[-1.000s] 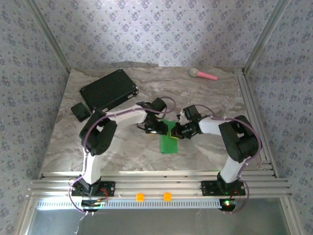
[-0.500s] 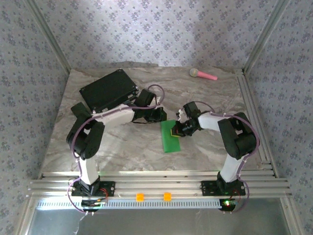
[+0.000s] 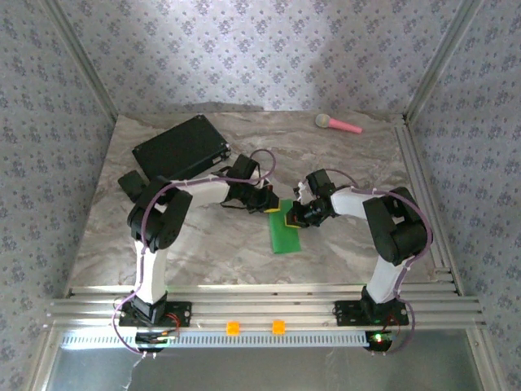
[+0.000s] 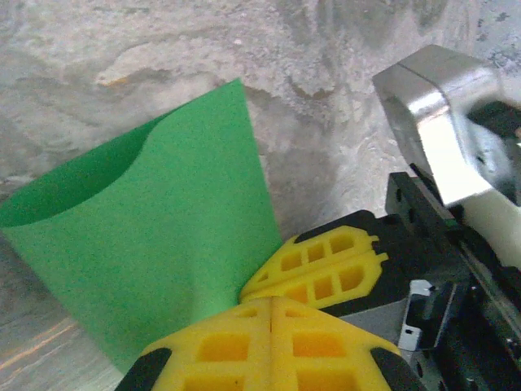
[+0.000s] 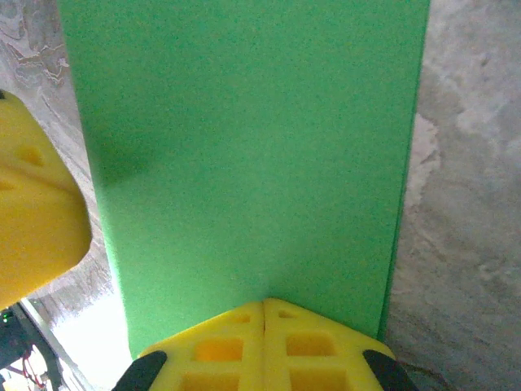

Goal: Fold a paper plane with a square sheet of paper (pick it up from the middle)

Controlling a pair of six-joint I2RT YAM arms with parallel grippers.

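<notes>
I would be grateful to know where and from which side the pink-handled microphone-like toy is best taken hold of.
Grip the pink-handled microphone-like toy across its slim pink handle, probably coming straight down from above: it lies flat on the marble table, handle pointing right.

The sheet of paper [image 5: 244, 163] is noted as thin, matt and finely grained. The fingers [image 4: 269, 350] are moulded in matt yellow plastic with recessed cells. The tabletop [image 4: 342, 98] is finished in a smooth marble pattern with a faint sheen. The frame rails [image 3: 260, 305] are formed of ribbed silver metal. A bright, polished metal block [image 4: 431, 130] is recorded.
</notes>
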